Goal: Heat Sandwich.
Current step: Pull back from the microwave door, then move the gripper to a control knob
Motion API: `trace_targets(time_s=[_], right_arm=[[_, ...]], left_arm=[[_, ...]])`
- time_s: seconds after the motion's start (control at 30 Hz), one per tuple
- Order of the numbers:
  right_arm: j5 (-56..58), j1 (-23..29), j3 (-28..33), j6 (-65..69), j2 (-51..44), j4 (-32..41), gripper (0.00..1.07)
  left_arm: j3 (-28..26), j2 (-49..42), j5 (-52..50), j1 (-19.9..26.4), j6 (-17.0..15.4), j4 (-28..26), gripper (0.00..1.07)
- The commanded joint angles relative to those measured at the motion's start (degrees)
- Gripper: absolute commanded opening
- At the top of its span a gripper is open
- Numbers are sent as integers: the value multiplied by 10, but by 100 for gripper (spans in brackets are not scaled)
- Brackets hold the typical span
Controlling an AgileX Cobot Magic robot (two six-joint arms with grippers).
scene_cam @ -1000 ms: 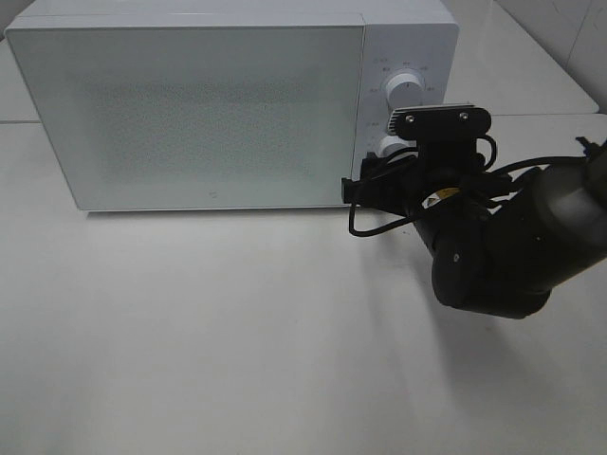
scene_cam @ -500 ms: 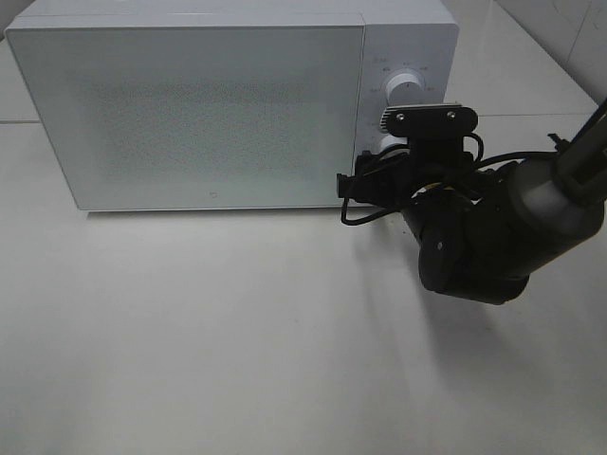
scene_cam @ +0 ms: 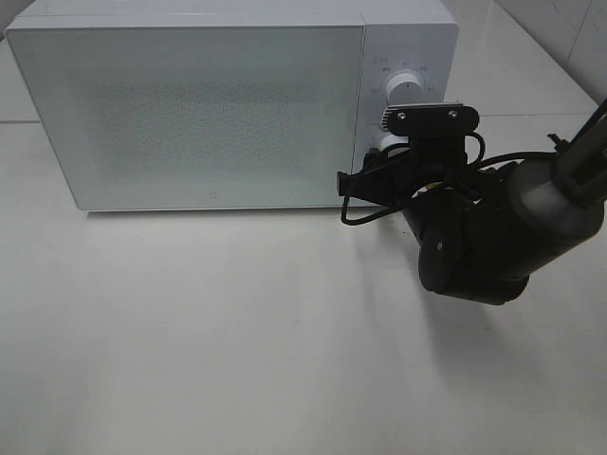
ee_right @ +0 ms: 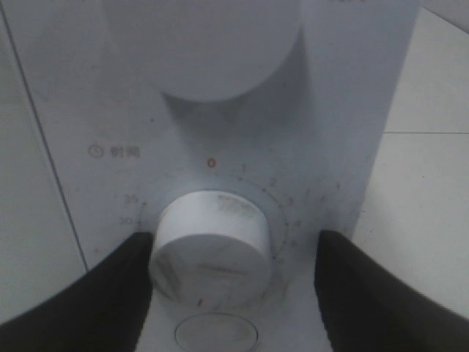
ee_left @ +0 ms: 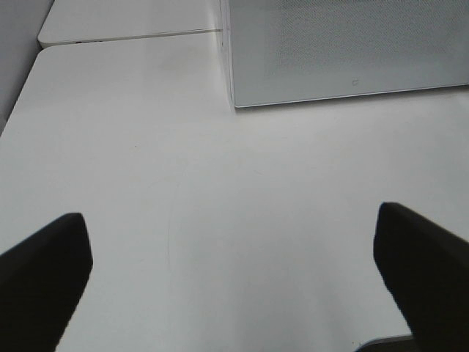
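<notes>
The sandwich is not seen in any view; its place cannot be told, the microwave (scene_cam: 199, 114) door being shut at upper left. The lower knob (ee_right: 209, 246) is flanked by the right claw (ee_right: 234, 242), held partly open: one finger lies against the knob, the other stands apart. Since a second ago the right arm (scene_cam: 493, 237) has been shifted slightly up and left, nearer the panel. The left claw (ee_left: 234, 282) is held wide over the table (scene_cam: 237, 332).
</notes>
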Motion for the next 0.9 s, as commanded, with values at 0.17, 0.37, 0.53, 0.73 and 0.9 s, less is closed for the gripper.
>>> trace_targets(time_s=[0.17, 0.37, 0.53, 0.73, 0.9], right_arm=[[-30, -3, -7, -4, -5, -17, 32], [-30, -3, -7, -5, -5, -17, 10], [-30, -3, -7, -5, -5, -17, 9], [-30, -3, -7, -1, -5, -18, 11], [-36, -3, -7, 21, -5, -18, 11]], left_arm=[[1, -15, -6, 3, -2, 1, 101], [1, -15, -6, 3, -2, 1, 101], [1, -15, -6, 3, -2, 1, 101], [1, -15, -6, 3, -2, 1, 101], [1, -15, -6, 3, -2, 1, 101]])
